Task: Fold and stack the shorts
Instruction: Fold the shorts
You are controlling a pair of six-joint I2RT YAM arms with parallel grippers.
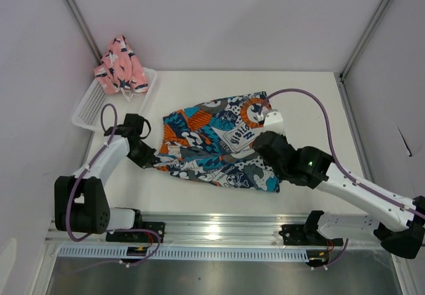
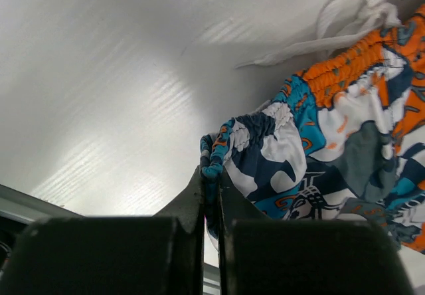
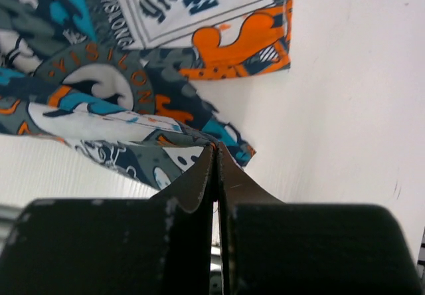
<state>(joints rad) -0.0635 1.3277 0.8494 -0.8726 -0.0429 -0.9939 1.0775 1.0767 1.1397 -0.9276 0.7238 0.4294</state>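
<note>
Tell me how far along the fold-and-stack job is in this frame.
Done: nothing finished; the printed shorts lie spread on the table, with no clear fold. In hand: the left hand is shut on their waistband corner and the right hand on an edge across the garment, seemingly set for a fold. Left: that fold, then the pink shorts, bunched at the white basket, and the stacking.
</note>
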